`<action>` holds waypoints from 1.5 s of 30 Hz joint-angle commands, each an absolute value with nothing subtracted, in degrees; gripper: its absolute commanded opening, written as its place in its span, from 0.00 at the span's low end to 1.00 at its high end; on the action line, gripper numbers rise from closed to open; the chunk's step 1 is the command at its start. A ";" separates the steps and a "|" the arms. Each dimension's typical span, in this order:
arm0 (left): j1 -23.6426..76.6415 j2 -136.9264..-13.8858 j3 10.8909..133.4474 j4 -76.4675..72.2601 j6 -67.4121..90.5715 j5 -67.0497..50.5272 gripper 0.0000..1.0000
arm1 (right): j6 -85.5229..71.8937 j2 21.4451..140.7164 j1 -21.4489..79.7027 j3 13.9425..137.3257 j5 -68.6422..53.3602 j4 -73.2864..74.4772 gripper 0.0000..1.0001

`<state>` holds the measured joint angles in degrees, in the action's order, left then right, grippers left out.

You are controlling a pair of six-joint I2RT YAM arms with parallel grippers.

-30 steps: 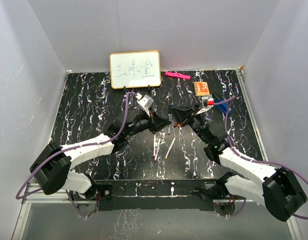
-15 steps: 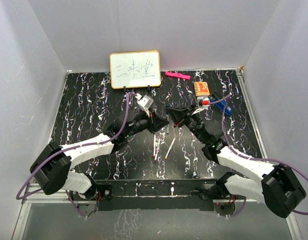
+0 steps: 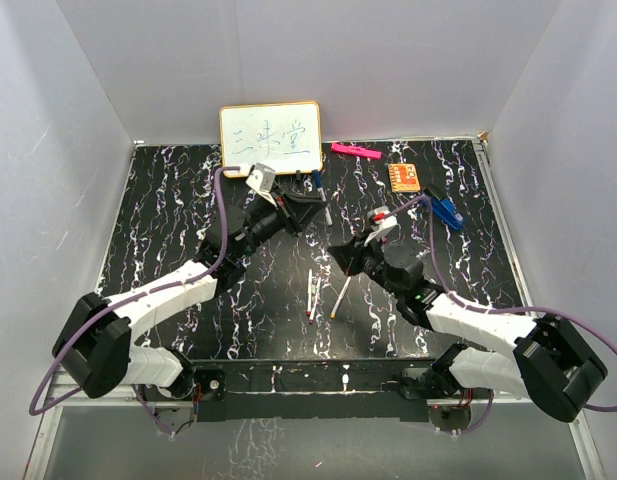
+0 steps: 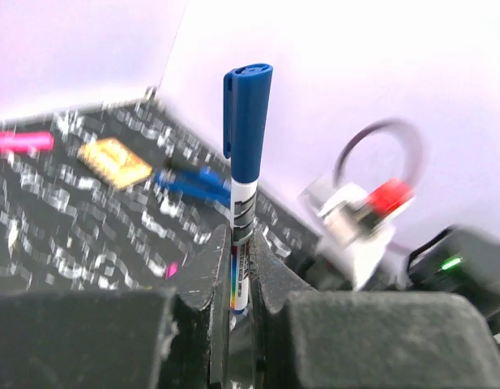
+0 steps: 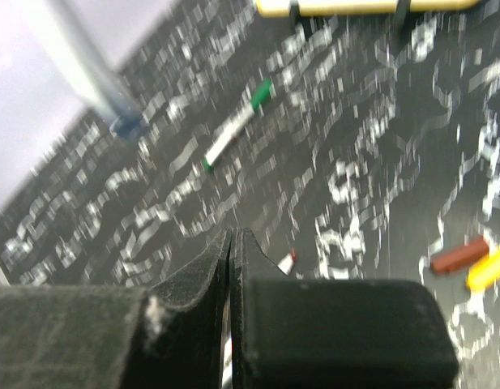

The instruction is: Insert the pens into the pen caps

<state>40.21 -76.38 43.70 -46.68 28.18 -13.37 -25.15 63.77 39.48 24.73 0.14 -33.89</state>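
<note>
Left wrist view: left gripper jaws pinched a blue-capped pen upright, above the table. Right gripper jaws were pressed together, apparently empty; a green-capped pen lay beyond them. Judged about half done: three uncapped pens lay mid-table, with a red cap and a yellow cap loose.

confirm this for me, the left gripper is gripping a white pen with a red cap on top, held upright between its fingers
No, the cap is blue, not red. The left wrist view shows it on top of the white pen, which the left gripper grips upright between its fingers.
</note>
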 commanded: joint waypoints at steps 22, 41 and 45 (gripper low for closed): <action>40.41 -66.28 44.16 -39.52 20.44 -14.96 0.00 | -20.16 50.05 40.33 36.29 9.41 -19.32 0.98; 40.52 -71.50 47.41 -31.53 21.97 -25.63 0.00 | -18.57 55.34 40.33 45.87 -2.88 -24.55 0.56; 40.50 -71.53 47.52 -31.92 22.21 -27.00 0.00 | -18.97 56.46 40.31 45.80 -3.21 -24.80 0.56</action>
<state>40.32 -72.10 44.64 -30.61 21.69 -23.66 -19.18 55.92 40.16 43.44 -1.37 -21.52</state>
